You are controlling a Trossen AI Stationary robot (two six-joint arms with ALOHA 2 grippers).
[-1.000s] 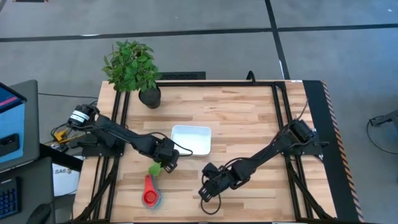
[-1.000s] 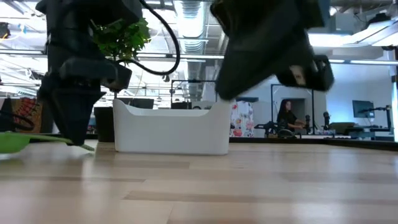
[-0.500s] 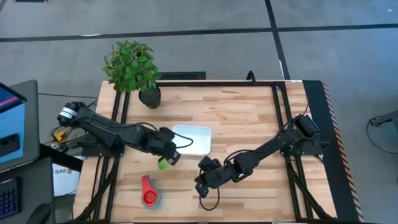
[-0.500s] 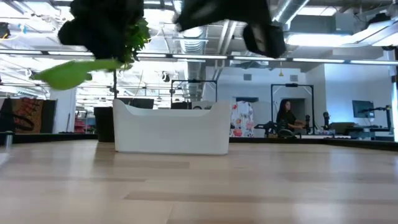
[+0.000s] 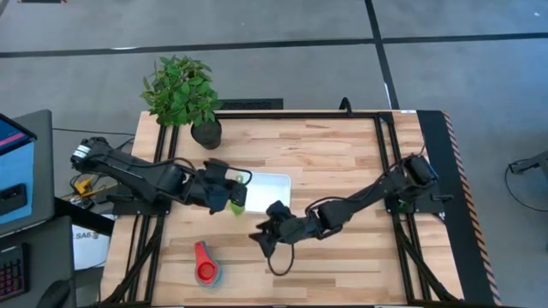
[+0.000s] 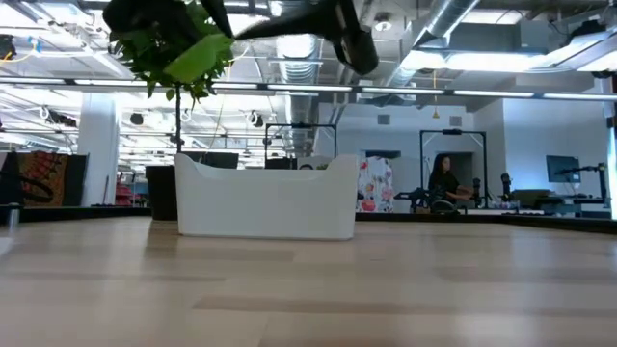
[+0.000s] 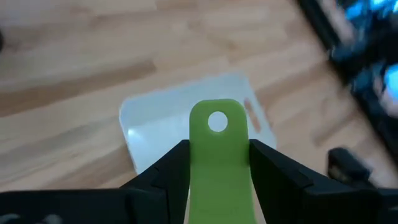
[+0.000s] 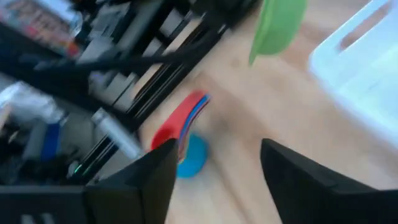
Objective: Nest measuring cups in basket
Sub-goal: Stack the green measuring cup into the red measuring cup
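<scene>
We see one green cup clamped in the left gripper above one white basket, right gripper spread apart.

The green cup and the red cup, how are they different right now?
The green cup is up in the air, held by the left end effector over the basket; the red cup lies on the table. The green cup is alone; the red cup sits stacked on blue ones. Both are small scoops with flat handles.
</scene>
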